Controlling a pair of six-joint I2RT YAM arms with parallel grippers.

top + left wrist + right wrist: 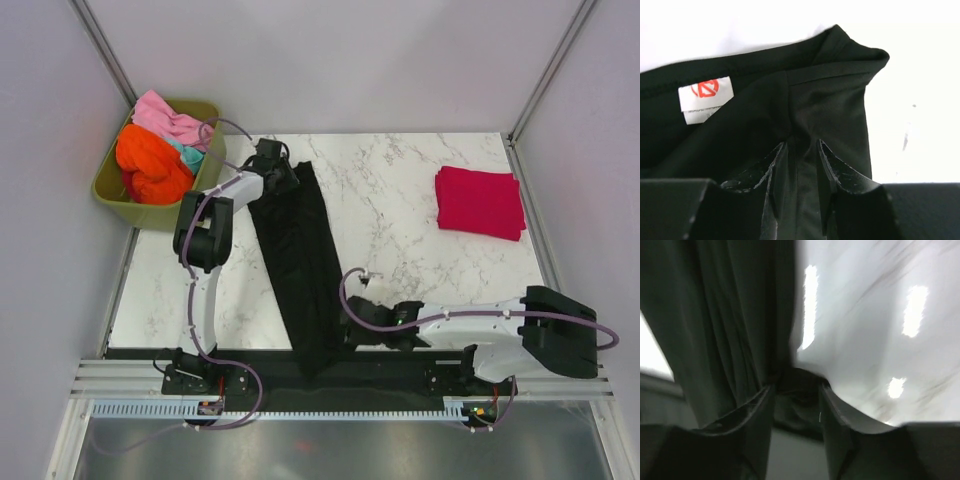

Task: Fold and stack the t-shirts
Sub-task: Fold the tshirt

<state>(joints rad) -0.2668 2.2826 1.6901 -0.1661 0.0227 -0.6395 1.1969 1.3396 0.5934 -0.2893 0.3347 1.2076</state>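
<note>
Near edge: the black t-shirt [300, 270], folded long, overhangs the counter [400, 200]; right jaws sit at its near end, blurred, grasping or not I cannot tell; a release there could let it slide off; further back, left jaws sit part open on the cloth below the collar near the label [706, 95]; pulling from 1 end would skew the fold; beyond, tub [140, 213] close left, open marble toward the red t-shirt [480, 200].

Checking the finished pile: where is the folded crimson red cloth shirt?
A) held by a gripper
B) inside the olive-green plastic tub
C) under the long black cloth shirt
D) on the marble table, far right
D: the folded crimson red cloth shirt lies alone on the marble table, far right, apart from the long black cloth shirt and the olive-green plastic tub.
</note>
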